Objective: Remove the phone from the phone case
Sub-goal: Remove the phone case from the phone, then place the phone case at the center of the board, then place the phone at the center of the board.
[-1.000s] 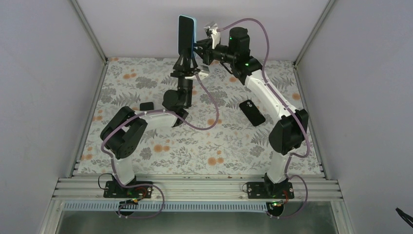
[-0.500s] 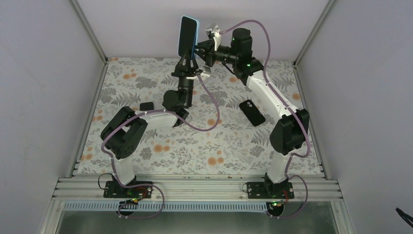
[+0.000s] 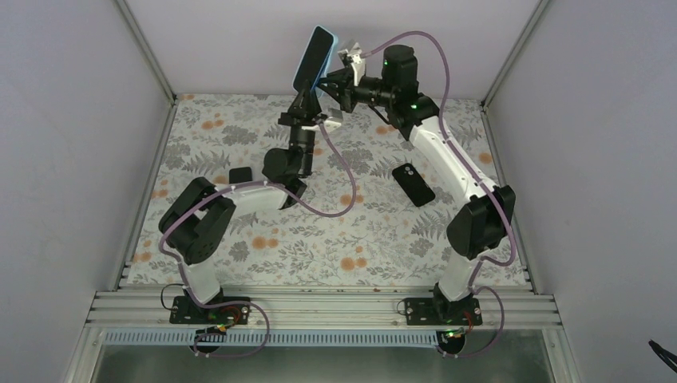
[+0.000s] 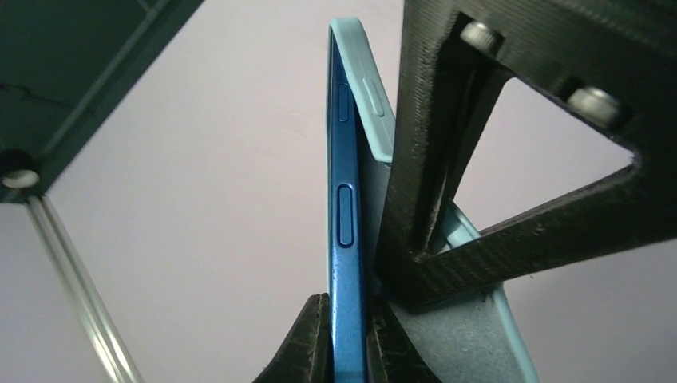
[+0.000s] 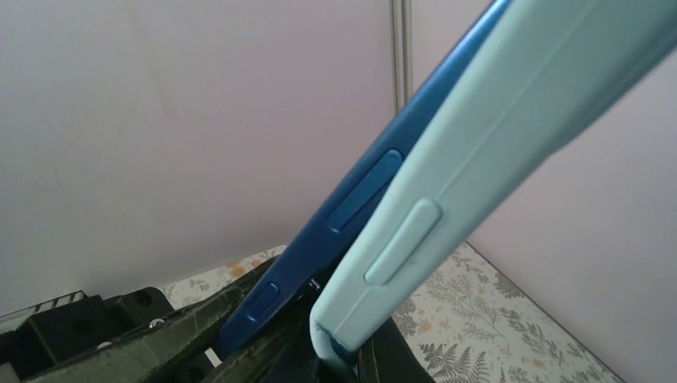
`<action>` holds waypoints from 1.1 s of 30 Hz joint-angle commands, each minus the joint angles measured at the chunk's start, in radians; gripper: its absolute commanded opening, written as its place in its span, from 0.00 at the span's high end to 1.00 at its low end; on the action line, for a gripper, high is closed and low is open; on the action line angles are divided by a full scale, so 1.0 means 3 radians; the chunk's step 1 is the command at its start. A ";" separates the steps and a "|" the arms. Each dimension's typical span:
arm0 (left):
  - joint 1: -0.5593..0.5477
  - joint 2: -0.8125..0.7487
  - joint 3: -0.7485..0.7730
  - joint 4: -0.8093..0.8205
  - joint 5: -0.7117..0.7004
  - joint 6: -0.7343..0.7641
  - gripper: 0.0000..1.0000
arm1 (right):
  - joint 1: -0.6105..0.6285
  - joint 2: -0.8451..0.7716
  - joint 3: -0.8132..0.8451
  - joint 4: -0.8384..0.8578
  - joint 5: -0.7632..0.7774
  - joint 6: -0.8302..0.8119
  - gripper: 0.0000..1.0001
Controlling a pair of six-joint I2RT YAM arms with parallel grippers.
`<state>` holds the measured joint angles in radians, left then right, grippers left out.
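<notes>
Above the floral surface (image 3: 359, 239), the left pincer (image 3: 308, 97) holds the phone (image 3: 313, 57) aloft, tilted. Left wrist — its fingers (image 4: 307, 343) clamp the blue phone's edge. Right wrist — the right pincer (image 5: 337, 359) pinches the pale phone case (image 5: 479, 120), peeled partly away.

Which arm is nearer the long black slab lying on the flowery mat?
The right arm: in the overhead view its white link passes just beside the black slab. The left arm stands well off on the slab's other side.
</notes>
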<state>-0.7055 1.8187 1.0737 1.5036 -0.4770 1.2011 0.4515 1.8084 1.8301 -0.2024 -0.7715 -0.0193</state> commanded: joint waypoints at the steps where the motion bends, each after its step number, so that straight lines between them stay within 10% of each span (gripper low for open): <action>1: 0.0182 -0.0635 0.0001 0.0141 -0.0475 -0.0608 0.98 | 0.0029 -0.0112 -0.0046 -0.0760 0.0107 -0.0392 0.97; 7: 0.0203 -0.1273 -0.0104 -0.1604 -0.0036 -0.1340 0.98 | 0.0016 -0.0083 0.0097 -0.1141 0.1298 -0.0856 0.97; 11: 0.0221 -0.1456 -0.0369 -0.1587 0.0002 -0.0966 0.98 | -0.0054 -0.0104 0.0057 -0.1375 0.1852 -0.1128 0.97; 27: 0.1221 -0.1682 -0.1767 -0.0679 0.0070 0.0821 0.98 | -0.0307 0.0072 -0.0788 -0.2231 0.0613 -0.1599 0.97; 33: 0.1783 -0.1775 -0.2068 -0.1417 0.0312 0.0837 0.98 | -0.0318 0.0453 -0.0672 -0.2332 0.0622 -0.1537 0.96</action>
<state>-0.2596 1.3354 0.4683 1.1454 -0.4557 1.4158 0.3649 1.8820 1.5948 -0.8562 -0.5308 -0.4698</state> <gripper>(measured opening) 0.076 0.062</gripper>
